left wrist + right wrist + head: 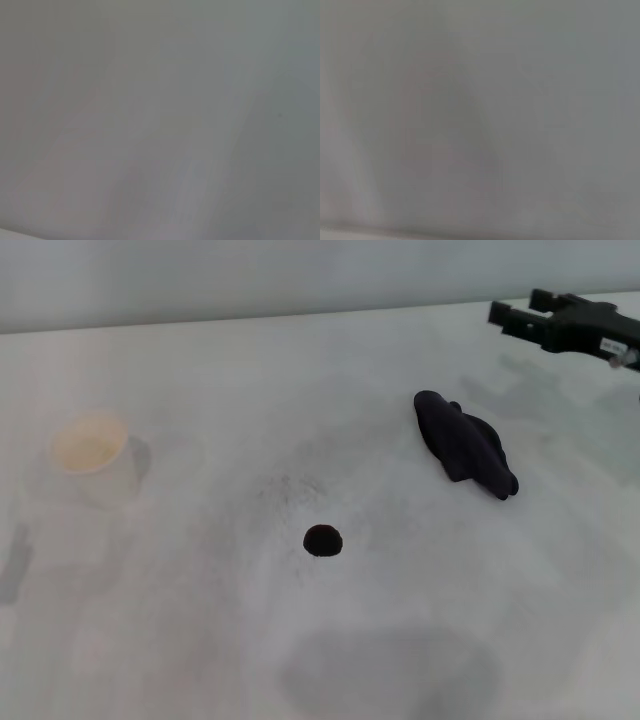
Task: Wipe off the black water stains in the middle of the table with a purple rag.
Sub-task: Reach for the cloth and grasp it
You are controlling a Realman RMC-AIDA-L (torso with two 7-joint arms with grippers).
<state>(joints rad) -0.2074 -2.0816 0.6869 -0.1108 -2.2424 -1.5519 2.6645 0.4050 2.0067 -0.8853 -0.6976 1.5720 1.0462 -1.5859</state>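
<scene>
**Fetch the rag before any wiping**

White table [180, 640] fills the frame: stain [322, 540] at centre, rag [465, 444] lying loose to its upper right. Right gripper [515, 312], top right corner, prongs apart, should descend over the rag's bunched middle. Left gripper unseen.

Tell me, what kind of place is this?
Probably a robot test bench, not a home: a bare white table with one black spot, a dark rag, a cup, and a right gripper above the far corner.
</scene>
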